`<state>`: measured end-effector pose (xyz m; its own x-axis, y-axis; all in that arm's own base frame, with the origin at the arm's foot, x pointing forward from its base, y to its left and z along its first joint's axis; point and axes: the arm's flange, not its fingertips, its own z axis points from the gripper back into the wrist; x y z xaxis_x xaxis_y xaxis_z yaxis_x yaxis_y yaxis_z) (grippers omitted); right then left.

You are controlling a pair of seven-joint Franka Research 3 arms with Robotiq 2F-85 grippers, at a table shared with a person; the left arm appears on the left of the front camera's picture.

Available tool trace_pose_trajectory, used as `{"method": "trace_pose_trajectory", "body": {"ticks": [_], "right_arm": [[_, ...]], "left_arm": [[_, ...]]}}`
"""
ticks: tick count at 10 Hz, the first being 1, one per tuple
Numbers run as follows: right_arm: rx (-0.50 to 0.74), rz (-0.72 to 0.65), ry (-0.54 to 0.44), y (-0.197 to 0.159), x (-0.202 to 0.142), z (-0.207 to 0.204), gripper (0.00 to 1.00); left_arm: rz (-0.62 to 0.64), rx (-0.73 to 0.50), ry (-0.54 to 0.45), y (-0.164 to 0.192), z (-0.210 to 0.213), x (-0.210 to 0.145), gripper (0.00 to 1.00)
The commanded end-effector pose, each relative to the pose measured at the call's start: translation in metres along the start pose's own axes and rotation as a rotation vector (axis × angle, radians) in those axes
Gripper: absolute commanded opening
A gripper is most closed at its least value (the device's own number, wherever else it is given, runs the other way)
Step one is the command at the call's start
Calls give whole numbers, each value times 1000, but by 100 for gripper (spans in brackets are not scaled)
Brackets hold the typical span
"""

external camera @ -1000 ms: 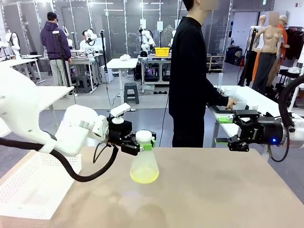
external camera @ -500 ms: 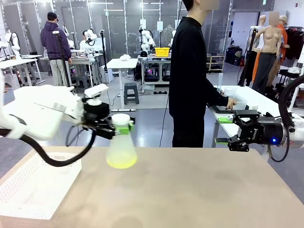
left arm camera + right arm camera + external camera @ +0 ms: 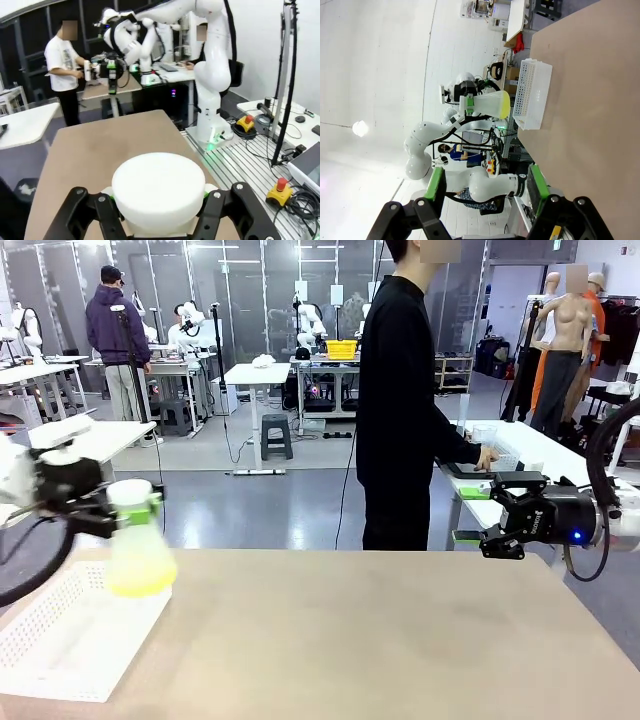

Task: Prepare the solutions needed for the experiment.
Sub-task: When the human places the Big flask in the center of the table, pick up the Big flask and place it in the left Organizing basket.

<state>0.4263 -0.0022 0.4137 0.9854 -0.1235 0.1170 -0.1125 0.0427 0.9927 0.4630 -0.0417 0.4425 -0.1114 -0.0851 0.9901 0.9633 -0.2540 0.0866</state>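
At the left of the frame, the left gripper (image 3: 112, 515) grips a capped flask (image 3: 139, 552) with yellow-green solution (image 3: 140, 583), above a white basket (image 3: 70, 640). The right gripper (image 3: 468, 514), at right, has open jaws.

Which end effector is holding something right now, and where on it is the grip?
The left end effector holds the capped flask of yellow-green solution by its neck, just under the white cap. The right end effector is open and empty.
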Motion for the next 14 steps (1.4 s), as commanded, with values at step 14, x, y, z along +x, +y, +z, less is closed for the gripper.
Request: {"method": "trace_pose_trajectory", "body": {"ticks": [14], "right_arm": [[1, 3, 1, 1, 0, 0, 82]], "left_arm": [[-68, 381, -51, -75, 131, -98, 1]]}}
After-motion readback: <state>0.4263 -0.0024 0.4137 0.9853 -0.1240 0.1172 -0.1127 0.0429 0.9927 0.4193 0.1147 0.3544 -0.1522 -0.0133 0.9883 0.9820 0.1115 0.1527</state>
